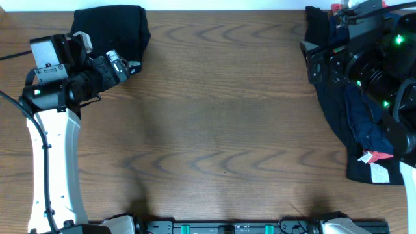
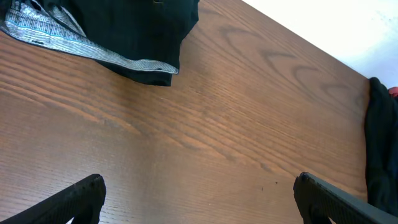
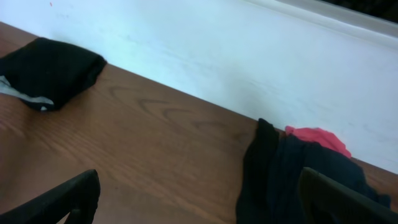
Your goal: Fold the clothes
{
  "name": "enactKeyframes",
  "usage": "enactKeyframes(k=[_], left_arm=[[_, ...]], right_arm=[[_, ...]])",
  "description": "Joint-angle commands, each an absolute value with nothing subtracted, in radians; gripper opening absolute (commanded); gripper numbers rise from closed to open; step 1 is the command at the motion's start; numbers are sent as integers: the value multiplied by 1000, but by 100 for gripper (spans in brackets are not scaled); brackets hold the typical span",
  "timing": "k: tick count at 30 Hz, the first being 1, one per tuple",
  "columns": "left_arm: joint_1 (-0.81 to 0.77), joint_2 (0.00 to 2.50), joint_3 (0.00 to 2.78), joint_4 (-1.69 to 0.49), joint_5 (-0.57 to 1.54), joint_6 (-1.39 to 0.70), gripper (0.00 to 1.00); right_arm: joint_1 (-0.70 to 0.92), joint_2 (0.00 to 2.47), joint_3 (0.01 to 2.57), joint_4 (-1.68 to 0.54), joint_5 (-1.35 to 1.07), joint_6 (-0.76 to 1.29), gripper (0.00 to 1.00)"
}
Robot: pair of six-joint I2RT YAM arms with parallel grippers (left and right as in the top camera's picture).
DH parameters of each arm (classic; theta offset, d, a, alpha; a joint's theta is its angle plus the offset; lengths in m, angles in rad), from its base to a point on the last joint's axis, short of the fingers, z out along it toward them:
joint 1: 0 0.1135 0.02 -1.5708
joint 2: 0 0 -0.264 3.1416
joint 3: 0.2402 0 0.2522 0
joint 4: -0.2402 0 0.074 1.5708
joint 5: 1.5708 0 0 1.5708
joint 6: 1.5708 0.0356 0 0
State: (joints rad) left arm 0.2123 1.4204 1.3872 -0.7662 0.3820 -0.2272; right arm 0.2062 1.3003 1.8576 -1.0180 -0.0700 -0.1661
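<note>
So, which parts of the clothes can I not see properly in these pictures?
Overhead: the right arm covers much of the pile; how many garments it holds cannot be counted.
Left wrist: the top edge cuts off the folded shorts; the right edge cuts the pile.
Right wrist: the bottom edge cuts the pile, and the red garment is partly hidden behind it.

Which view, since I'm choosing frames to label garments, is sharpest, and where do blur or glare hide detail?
Left wrist is sharpest: table grain and the black shorts' speckled waistband lining read crisply, though its upper right corner is blown white. Overhead is evenly lit, but the dark garment pile loses its folds. Right wrist is soft throughout, the red garment smeared.
</note>
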Motion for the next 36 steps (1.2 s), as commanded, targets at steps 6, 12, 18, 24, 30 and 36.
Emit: enactKeyframes(k=[6,12,18,24,30,36], left_arm=[[212,1424,1391,-770,374,-207,98],[212,1424,1391,-770,374,-207,98],[212,1424,1391,-770,374,-207,98],[212,1424,1391,-770,374,-207,98],[212,1424,1391,-770,374,-207,98],[212,1424,1391,-770,374,-207,98]], right_arm=[[203,1296,1866,-1106,-56,-178,99],[204,1290,1865,-1181,-46,-189,99],[203,1232,1781,-1131,-41,-252,99],[203,1062,1377,-730,-63,-254,99],[202,854,859,-215,-86,-172,99],[155,645,469,51,-105,-75,99]])
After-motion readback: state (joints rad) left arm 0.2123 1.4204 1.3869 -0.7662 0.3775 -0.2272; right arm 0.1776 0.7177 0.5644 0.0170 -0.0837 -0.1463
